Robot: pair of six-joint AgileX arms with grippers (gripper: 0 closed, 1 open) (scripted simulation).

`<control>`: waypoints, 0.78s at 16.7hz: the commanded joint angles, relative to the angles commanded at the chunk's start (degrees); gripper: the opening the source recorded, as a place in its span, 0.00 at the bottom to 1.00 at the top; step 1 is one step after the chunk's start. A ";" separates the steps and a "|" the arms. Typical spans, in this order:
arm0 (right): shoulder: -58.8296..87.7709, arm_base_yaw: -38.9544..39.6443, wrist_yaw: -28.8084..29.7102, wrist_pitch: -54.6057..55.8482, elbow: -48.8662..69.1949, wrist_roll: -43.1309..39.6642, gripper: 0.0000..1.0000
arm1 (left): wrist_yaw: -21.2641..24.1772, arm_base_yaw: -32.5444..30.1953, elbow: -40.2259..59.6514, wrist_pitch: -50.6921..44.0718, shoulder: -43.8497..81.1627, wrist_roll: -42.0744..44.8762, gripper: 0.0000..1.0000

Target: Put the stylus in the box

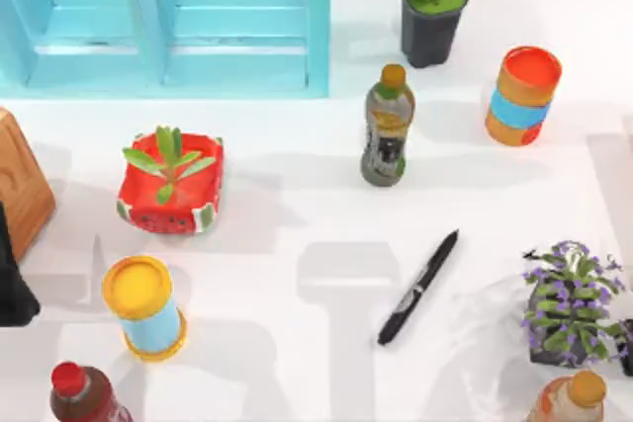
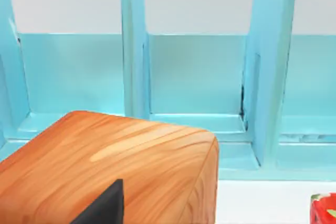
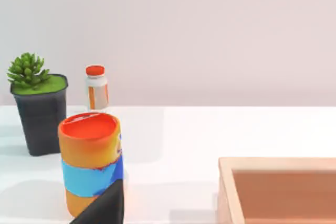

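Observation:
The stylus [image 1: 419, 288], a slim black pen with white markings, lies flat on the white table right of centre, running diagonally with nothing touching it. In the right wrist view the box [image 3: 278, 190] is an open tan wooden tray, standing beside the orange can [image 3: 90, 162]. My left arm [image 1: 14, 274] is parked at the table's left edge, next to a wooden block [image 1: 22, 185]. A black part of the left gripper [image 2: 101, 209] hangs over that block. A black part of the right gripper [image 3: 102, 208] sits in front of the orange can.
A blue shelf [image 1: 168, 22] fills the back left. Around the stylus stand a yellow-capped bottle [image 1: 387, 127], a purple flowering plant [image 1: 572, 305], an orange-capped bottle [image 1: 574, 397], a watermelon planter [image 1: 170, 185], a yellow can [image 1: 146, 308] and a black succulent pot [image 1: 432, 15].

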 joint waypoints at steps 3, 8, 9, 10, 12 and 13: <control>0.47 0.25 -0.05 -0.27 0.42 0.30 1.00 | 0.00 0.00 0.00 0.00 0.00 0.00 1.00; 10.27 4.53 -0.33 -5.96 8.62 6.22 1.00 | 0.00 0.00 0.00 0.00 0.00 0.00 1.00; 13.62 5.80 -0.31 -7.92 11.37 8.19 1.00 | 0.00 0.00 0.00 0.00 0.00 0.00 1.00; 17.33 7.15 -0.26 -10.10 14.39 10.35 1.00 | 0.00 0.00 0.00 0.00 0.00 0.00 1.00; 25.68 10.08 -0.08 -15.01 21.21 15.18 1.00 | 0.00 0.00 0.00 0.00 0.00 0.00 1.00; 30.25 11.63 0.04 -17.71 24.95 17.82 1.00 | 0.00 0.00 0.00 0.00 0.00 0.00 1.00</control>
